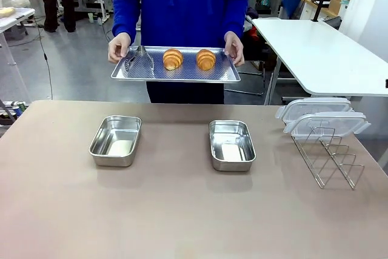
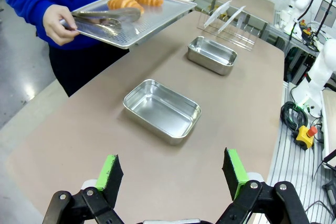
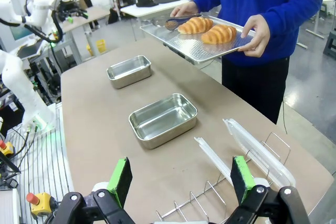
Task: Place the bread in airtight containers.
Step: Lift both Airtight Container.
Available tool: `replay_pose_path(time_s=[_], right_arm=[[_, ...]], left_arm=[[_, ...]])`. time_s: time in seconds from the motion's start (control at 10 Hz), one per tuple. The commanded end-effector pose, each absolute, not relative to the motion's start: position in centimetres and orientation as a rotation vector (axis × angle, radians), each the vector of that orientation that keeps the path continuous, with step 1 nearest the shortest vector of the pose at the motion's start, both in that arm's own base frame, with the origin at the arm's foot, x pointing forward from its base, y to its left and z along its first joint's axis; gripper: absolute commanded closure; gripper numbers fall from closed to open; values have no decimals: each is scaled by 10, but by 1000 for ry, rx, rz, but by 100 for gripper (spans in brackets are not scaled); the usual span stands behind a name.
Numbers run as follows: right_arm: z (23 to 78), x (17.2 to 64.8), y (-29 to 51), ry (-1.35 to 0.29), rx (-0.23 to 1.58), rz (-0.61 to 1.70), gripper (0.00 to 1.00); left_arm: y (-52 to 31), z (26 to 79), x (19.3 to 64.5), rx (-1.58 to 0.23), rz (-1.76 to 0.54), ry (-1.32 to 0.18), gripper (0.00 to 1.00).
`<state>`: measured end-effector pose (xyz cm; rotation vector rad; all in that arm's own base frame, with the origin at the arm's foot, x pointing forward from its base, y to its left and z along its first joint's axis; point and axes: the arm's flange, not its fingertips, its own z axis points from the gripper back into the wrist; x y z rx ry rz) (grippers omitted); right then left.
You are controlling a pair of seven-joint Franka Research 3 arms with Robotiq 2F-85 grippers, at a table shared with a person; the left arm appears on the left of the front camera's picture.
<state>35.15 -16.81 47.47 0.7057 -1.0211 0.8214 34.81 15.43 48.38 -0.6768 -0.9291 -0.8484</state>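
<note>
Across the far edge, a person's hands [image 1: 119, 47] clasp a perforated tray's [image 1: 188, 73] ends; both croissants [image 1: 173, 59] lie lengthwise near-to-far.

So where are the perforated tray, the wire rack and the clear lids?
perforated tray [image 1: 182, 74]: front view, bare near edge.
wire rack [image 1: 325, 157]: front view, middle of its wires.
clear lids [image 1: 326, 123]: front view, nearer lid's face.

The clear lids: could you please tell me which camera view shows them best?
The right wrist view: the clear lids stand nearest the camera, apart from each other in the wire rack. The front view shows them overlapping at the picture's right. The left wrist view shows them small and far off.
</note>
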Motion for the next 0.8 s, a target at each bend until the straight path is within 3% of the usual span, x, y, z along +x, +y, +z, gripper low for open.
replay_pose_path(time_s=[0.0, 0.3, 0.7], right_arm=[[476, 356, -169, -1058, 704, 834, 0], [475, 351, -168, -1021, 706, 821, 0], [525, 414, -38, -729, 552, 796, 0]], left_arm=[[156, 484, 350, -687, -860, -961, 0], [154, 484, 348, -677, -848, -929, 0], [61, 524, 420, -454, -685, -693, 0]])
